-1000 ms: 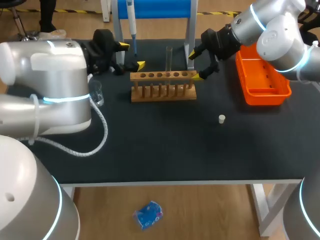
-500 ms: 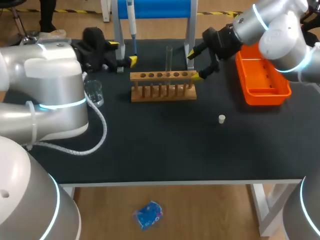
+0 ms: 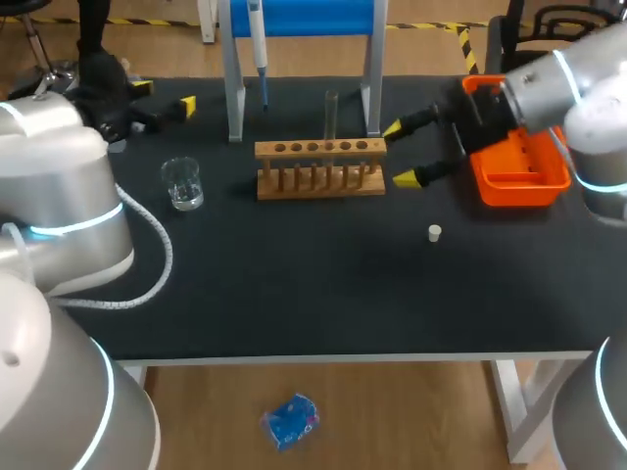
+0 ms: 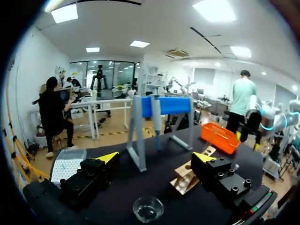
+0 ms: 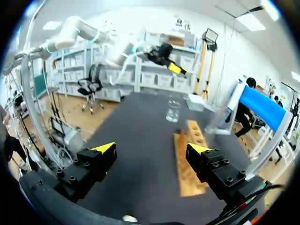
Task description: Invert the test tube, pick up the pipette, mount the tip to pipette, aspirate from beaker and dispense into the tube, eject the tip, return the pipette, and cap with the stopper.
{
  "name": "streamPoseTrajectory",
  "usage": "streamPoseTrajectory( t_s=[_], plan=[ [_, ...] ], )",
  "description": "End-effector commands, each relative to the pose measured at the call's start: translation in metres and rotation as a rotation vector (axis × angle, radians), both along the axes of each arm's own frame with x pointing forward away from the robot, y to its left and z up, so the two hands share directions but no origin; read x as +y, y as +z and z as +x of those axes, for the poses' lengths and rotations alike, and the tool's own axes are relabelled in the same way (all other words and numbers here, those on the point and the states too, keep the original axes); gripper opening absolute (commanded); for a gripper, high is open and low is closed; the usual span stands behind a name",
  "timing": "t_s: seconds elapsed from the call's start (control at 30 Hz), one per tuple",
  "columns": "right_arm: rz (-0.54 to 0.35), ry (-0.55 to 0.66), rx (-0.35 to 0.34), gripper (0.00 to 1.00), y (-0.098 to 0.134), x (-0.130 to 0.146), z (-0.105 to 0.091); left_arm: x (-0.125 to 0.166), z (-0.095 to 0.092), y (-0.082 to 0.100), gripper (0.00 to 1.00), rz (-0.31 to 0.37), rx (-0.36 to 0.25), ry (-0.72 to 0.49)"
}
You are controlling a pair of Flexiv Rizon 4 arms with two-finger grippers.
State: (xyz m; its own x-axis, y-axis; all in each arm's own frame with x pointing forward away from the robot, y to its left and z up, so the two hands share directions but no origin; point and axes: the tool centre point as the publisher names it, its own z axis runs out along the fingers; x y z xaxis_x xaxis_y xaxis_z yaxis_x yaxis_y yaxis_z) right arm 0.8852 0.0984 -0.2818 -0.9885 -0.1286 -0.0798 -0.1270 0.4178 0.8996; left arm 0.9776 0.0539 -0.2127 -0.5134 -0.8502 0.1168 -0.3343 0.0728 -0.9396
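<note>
You have the black table (image 3: 323, 294) and, at its far edge, the blue-topped stand (image 3: 304, 18). The orange bin (image 3: 514, 162) sits behind your right gripper (image 3: 400, 154). Its fingers are spread wide and hold nothing, just beside the near end of the wooden rack (image 3: 318, 166). Your left gripper (image 3: 167, 95) is also wide open and empty, off to the stand's other side.

The pipette (image 3: 259, 44) hangs in the stand with its long axis vertical, narrow end down. In the left wrist view it lies straight ahead of the gap between the fingers, just past the stand's near leg — so I judge the left arm the nearer one for the pick-up, approaching level with the fingers either side of the shaft.

The test tube (image 3: 331, 116) stands upright in the rack, ahead of the right fingers. The beaker (image 3: 182, 183) sits below and just short of the left fingers. The stopper (image 3: 435, 232) lies alone on the table — nearer the right fingers.
</note>
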Motion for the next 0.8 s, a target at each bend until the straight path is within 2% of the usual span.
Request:
streamPoseTrajectory(
  t_s=[0.03,0.1,0.2,0.3,0.33,0.8],
  plan=[
    [0.102,-0.014,0.032,1.0,-0.009,-0.009,-0.047,0.017,-0.004,-0.005,1.0,-0.063,-0.079,0.035],
    [0.139,-0.002,0.073,1.0,-0.014,-0.009,-0.057,0.025,0.0,-0.006,1.0,-0.086,-0.075,0.047],
    [0.176,0.003,0.108,1.0,-0.02,-0.008,-0.067,0.034,0.006,-0.01,1.0,-0.085,-0.077,0.08],
    [0.289,0.057,0.163,1.0,-0.023,-0.005,-0.074,0.041,0.013,-0.014,1.0,-0.084,-0.072,0.123],
    [0.301,0.079,0.17,1.0,-0.022,-0.003,-0.076,0.041,0.013,-0.014,1.0,-0.084,-0.072,0.123],
    [0.301,0.079,0.17,1.0,-0.022,-0.003,-0.076,0.041,0.013,-0.014,1.0,-0.084,-0.072,0.123]
  ],
)
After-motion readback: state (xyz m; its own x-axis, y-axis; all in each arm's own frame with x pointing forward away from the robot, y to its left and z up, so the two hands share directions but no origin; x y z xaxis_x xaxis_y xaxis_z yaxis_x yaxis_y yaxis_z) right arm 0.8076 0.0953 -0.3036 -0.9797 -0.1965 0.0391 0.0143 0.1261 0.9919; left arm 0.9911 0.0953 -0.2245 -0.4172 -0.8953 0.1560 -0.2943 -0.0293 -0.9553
